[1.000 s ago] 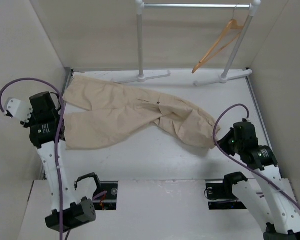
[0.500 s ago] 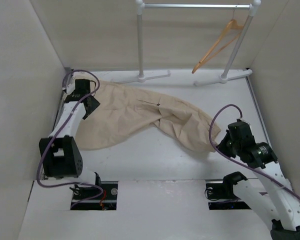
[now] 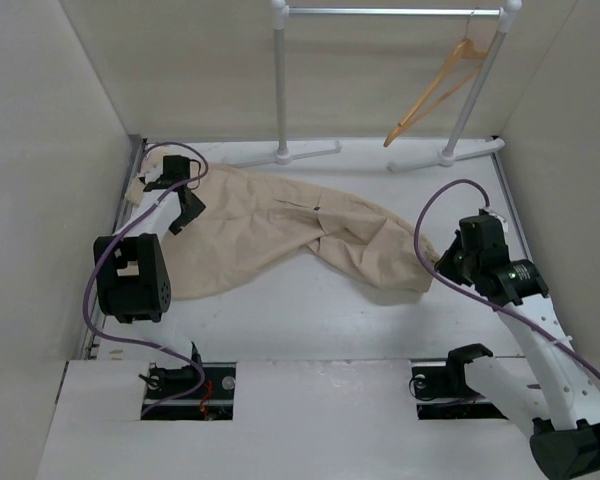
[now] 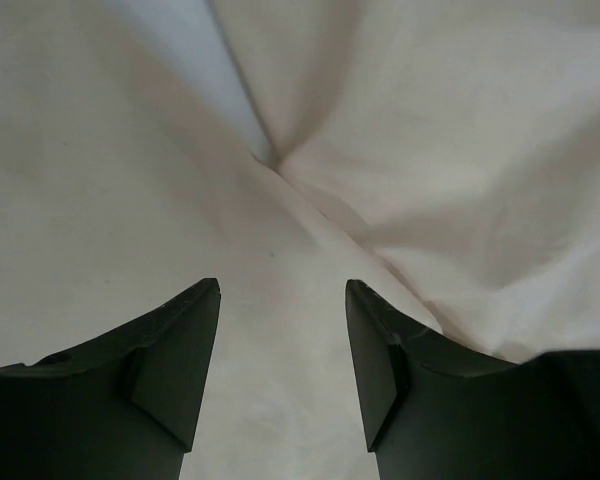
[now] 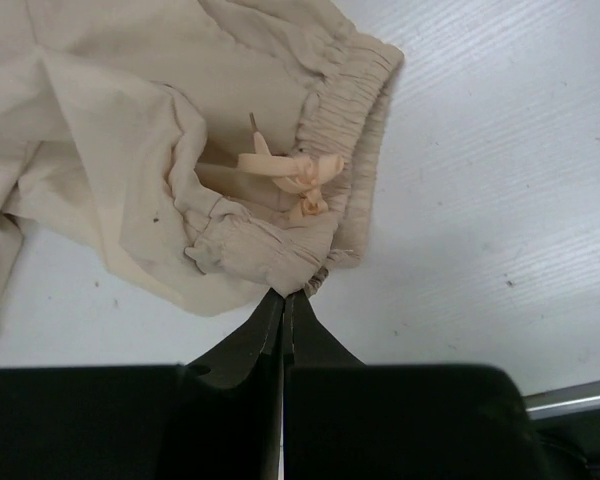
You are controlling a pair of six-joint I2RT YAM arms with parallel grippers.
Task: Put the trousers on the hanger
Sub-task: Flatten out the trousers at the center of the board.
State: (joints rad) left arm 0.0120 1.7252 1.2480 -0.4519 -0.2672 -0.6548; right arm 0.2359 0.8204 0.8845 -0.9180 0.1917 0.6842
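right gripper (image 5: 283, 298) pinched shut on the waistband hem of beige cotton cargo trousers (image 3: 270, 235); left gripper (image 4: 280, 300) agape, empty, over cloth. thin bite may slip on lifting.

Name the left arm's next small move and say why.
Probably lower the left gripper and close it on the trousers: its jaws stand open over the cloth, gripping nothing, while the right gripper is shut on the waistband edge.

Trousers (image 3: 280, 225) on table (image 3: 310, 320), hanger (image 3: 435, 88) behind
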